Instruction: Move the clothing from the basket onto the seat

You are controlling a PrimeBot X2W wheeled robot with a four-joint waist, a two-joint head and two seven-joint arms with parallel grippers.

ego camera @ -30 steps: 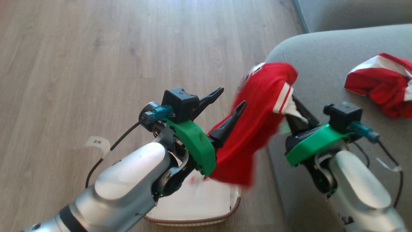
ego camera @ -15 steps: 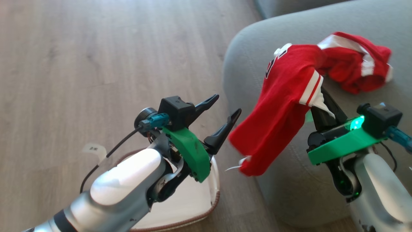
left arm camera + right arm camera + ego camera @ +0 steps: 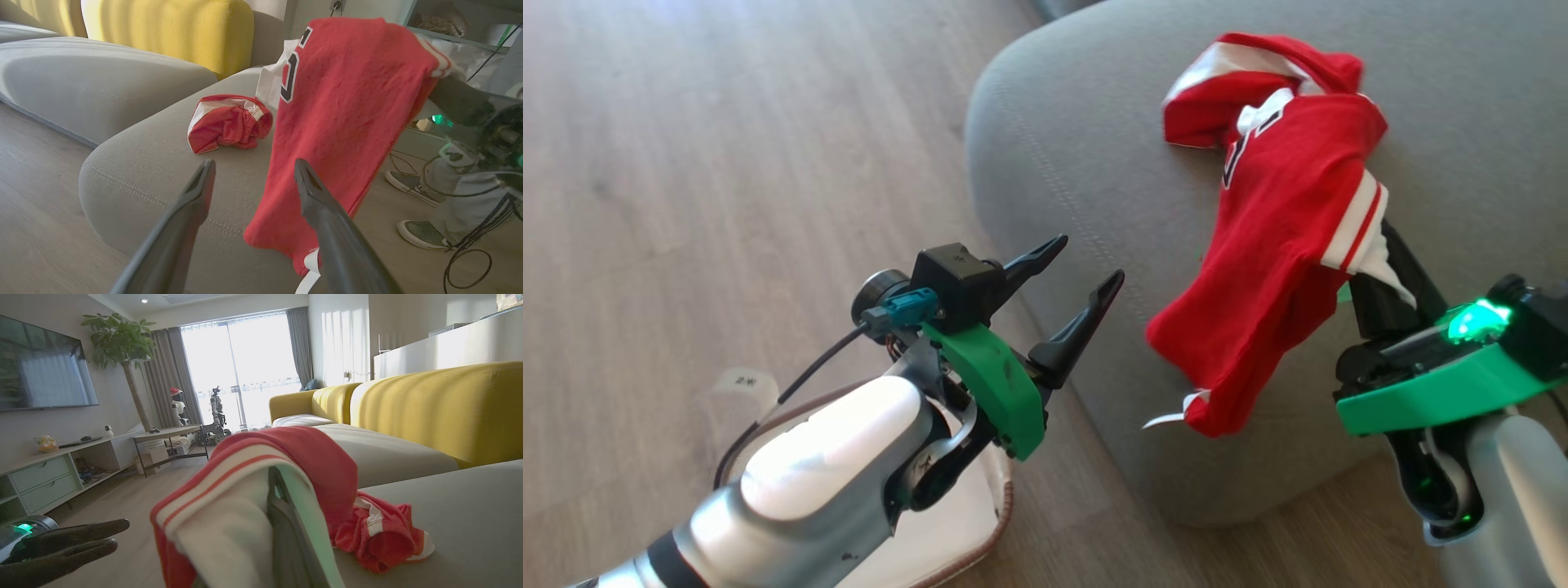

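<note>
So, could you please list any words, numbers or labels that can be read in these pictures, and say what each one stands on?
Red shirt: a number outlined in black and white, folded over and only partly showing; it cannot be read for certain.
Paper tag on the left arm's cable: a short dark mark, too small and blurred to read.
Nothing else legible.

Black numerals edged in white stand on the red garment [image 3: 347, 102] – folds hide much of them, and the clearest numeral [image 3: 289, 77] looks like a "0". A pale tag [image 3: 742, 382] on the left arm's cable carries small dark marks – perhaps a "2", otherwise illegible.
</note>
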